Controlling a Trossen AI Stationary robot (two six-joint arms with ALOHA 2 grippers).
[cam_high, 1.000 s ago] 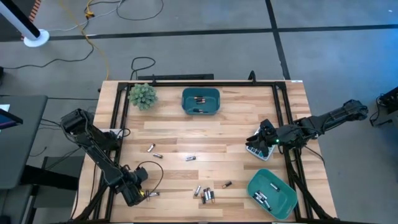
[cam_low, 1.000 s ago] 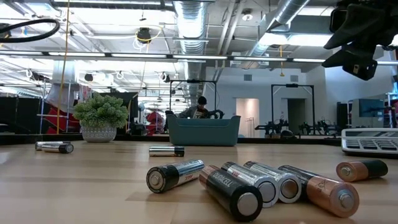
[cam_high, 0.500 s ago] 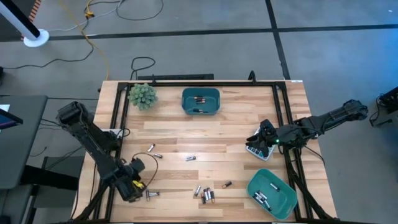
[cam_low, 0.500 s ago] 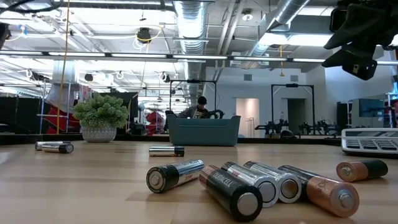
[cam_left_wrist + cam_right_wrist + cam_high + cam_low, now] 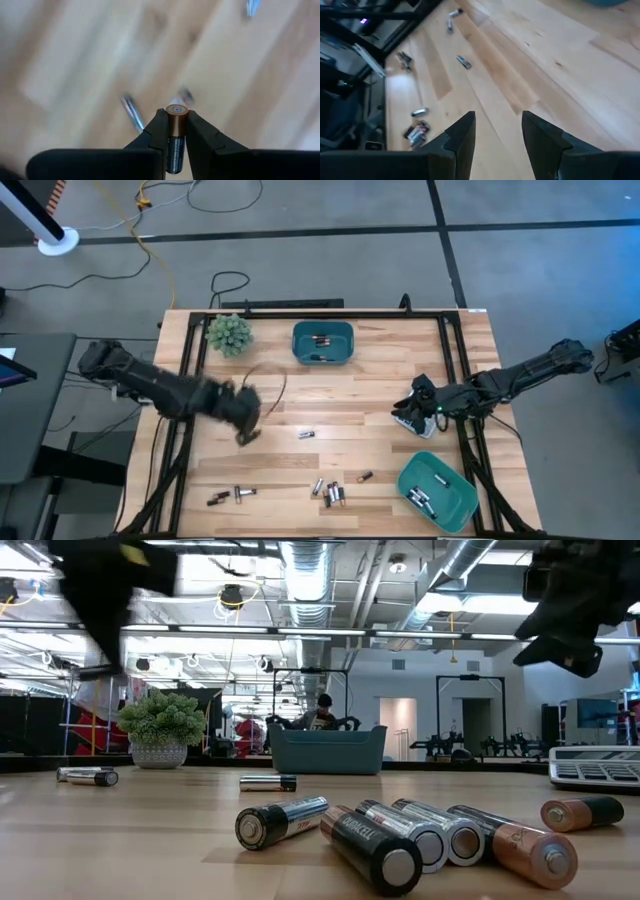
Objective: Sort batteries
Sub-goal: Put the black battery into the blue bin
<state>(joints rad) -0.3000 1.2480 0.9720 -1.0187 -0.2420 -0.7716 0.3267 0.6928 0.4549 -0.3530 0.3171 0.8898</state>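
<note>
The battery (image 5: pixel 176 140) is pinched end-up between the fingers of my left tool (image 5: pixel 243 413), copper cap outward, as the left wrist view shows. One second ago this tool was low at the 7 o'clock corner of the worktop (image 5: pixel 370 395); it has since swung up to about 9 o'clock, just left of centre. About four cells (image 5: pixel 232 496) now lie at 7 o'clock where two showed before. I judge that a cell has been picked and is in transit toward a bin, so a sort cycle is under way rather than complete.

Remaining batteries on the worktop:
- one cell (image 5: pixel 306 434) near centre;
- a cluster (image 5: pixel 334 492) at 6 o'clock, with a lone cell (image 5: pixel 365 477) just beside it.

Destinations:
- teal bin (image 5: pixel 323 342) at 12 o'clock, holding a few cells;
- second teal bin (image 5: pixel 437 490) at 5 o'clock, holding several.

My right tool (image 5: pixel 414 397) hangs at 3 o'clock above the calculator (image 5: pixel 409 420), fingers spread, holding nothing; it has not moved.

Obstructions: a potted plant (image 5: pixel 229 333) stands at 11 o'clock, just beside the far bin, near a direct path from the left tool to that bin. A dark cable loop (image 5: pixel 265 385) trails beside the left tool. A path to the near bin crosses the loose cells at centre and 6 o'clock.
</note>
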